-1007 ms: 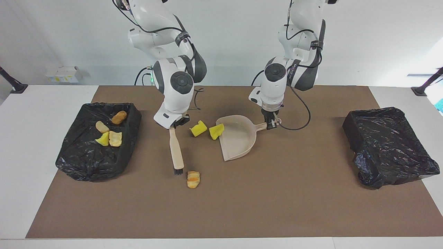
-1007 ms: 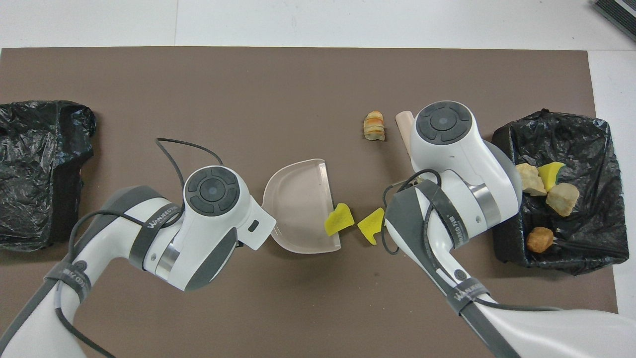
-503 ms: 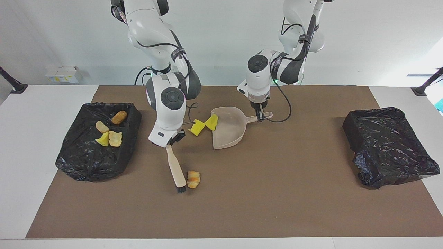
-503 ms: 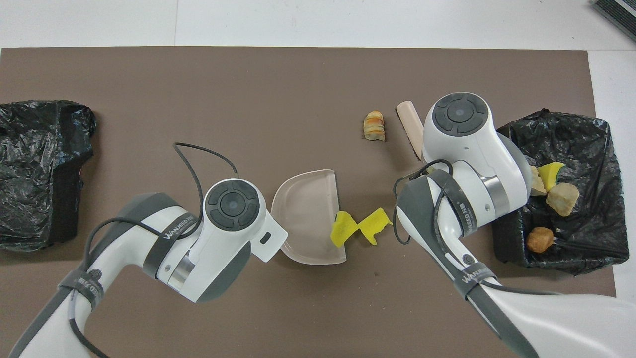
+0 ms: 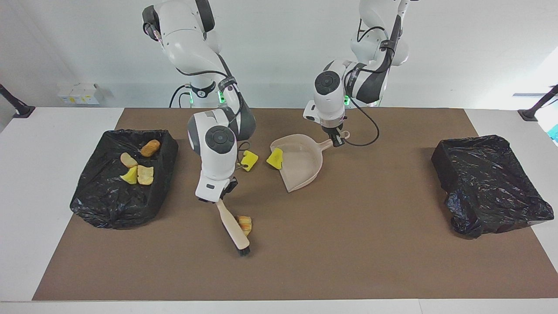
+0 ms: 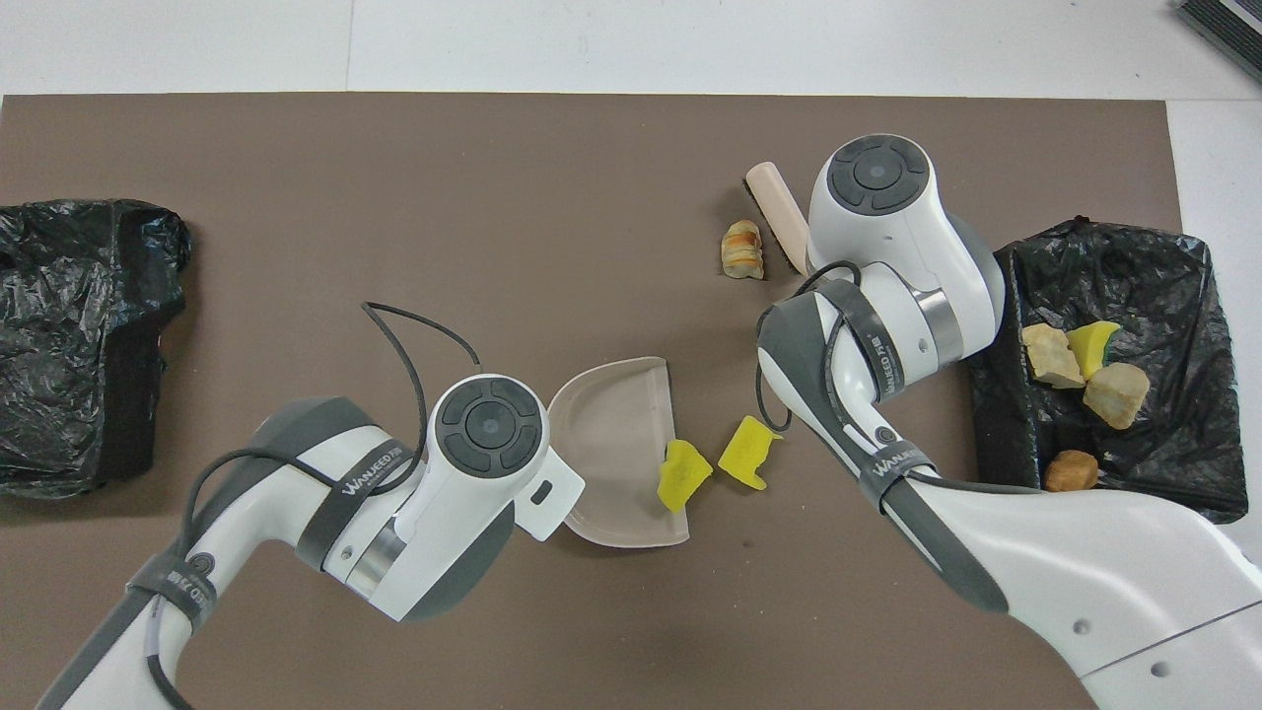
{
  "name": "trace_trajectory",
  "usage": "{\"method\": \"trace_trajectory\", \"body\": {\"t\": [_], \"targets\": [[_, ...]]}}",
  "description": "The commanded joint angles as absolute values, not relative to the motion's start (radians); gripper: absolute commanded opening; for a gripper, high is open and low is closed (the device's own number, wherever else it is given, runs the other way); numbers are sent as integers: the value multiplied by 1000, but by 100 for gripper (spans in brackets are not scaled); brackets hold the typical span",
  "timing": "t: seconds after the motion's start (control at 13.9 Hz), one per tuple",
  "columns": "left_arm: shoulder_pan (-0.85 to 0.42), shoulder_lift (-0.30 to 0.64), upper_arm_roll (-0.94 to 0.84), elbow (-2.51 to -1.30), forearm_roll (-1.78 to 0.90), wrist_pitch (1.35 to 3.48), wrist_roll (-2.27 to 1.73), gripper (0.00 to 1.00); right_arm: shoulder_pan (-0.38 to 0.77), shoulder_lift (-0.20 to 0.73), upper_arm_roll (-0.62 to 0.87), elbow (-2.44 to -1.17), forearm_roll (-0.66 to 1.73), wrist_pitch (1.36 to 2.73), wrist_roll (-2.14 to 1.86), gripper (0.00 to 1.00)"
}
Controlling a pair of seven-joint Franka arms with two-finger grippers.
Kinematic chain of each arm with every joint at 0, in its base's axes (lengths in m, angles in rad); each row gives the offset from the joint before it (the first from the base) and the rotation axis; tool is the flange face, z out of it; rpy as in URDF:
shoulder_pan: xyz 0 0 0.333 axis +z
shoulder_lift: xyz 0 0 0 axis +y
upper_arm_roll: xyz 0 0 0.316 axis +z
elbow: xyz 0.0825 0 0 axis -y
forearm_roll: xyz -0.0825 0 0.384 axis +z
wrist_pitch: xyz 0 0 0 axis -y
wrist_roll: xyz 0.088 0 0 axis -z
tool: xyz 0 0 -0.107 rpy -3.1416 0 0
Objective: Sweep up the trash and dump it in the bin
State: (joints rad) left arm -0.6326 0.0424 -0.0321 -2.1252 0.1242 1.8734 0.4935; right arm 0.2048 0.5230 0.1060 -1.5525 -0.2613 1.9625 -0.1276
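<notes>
My right gripper [image 5: 219,199] is shut on the handle of a beige brush [image 5: 232,226]. The brush slants down to the mat, and its dark bristles [image 5: 244,251] lie farther from the robots than a tan-orange trash lump [image 5: 246,225] right beside it. My left gripper [image 5: 336,140] is shut on the handle of the beige dustpan [image 5: 303,163]. One yellow trash scrap [image 5: 275,158] sits at the pan's lip; another [image 5: 250,160] lies just outside it. From overhead I see the pan [image 6: 611,444], both yellow scraps [image 6: 682,473] [image 6: 749,452] and the lump [image 6: 742,249].
A black-lined bin [image 5: 109,205] at the right arm's end holds several scraps. A second black-lined bin [image 5: 488,183] stands at the left arm's end. A loose black cable [image 5: 366,135] hangs by the left wrist.
The right gripper carried the brush away from the robots, from beside the yellow scraps to past the tan lump. The dustpan slid toward the yellow scraps, then eased back with one at its lip.
</notes>
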Motion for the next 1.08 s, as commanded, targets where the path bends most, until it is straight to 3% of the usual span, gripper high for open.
{"method": "trace_trajectory", "body": {"t": [0.0,0.5,0.72,1.01], "targets": [[-650,0,-25,-2164,149,1847,381,0,215,496,123,-1604,-261,1963,-149,0],[-646,-18,-25,-2201,147,1861,341,0,300,345,198,-1850,-68,1937,-127,0],[-647,-21,-25,-2207,147,1861,385,0,385,304,198,-1867,3,1821,-53,0],[-649,-31,-25,-2220,147,1859,405,0,414,238,213,-1882,184,1734,41,0]]}}
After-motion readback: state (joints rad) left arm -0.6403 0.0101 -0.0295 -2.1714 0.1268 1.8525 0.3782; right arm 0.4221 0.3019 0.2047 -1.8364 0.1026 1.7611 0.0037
